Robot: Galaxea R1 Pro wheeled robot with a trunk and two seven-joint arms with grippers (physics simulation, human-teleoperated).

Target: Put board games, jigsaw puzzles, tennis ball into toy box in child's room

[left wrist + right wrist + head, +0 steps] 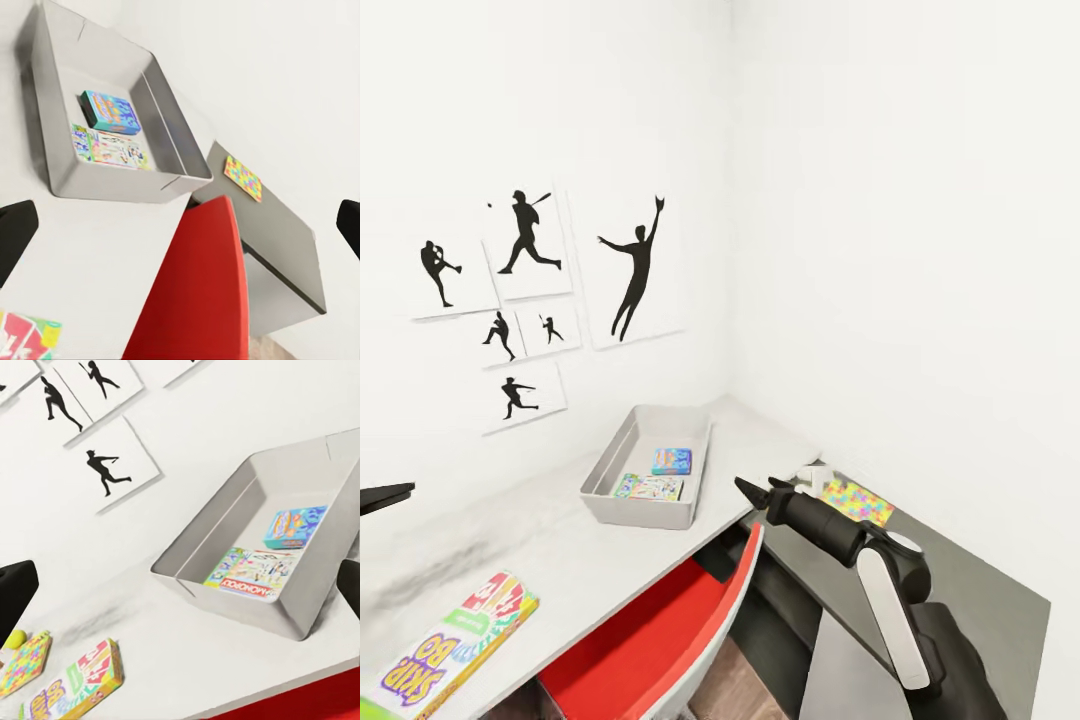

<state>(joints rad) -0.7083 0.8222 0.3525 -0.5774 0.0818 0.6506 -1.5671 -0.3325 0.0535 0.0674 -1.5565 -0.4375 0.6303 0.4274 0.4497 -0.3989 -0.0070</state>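
The toy box (603,470) sits on the white table (550,540), far back near the corner. Inside it lie the blue board game (672,461) and the Monopoly game (648,488). The Skip-Bo game (445,648) lies on the near left part of the table. One jigsaw puzzle (858,501) rests on the low dark cabinet to the right. The other puzzle (22,664) and the tennis ball (15,639) lie just beside Skip-Bo.

The right gripper (760,490) hangs near the puzzle on the cabinet, with nothing in it and fingers spread. The left gripper's fingers (15,232) are spread wide too. I think that puzzle comes after the toys on the left. When its turn comes, come down straight, pinch its long edges, then lift it flat.
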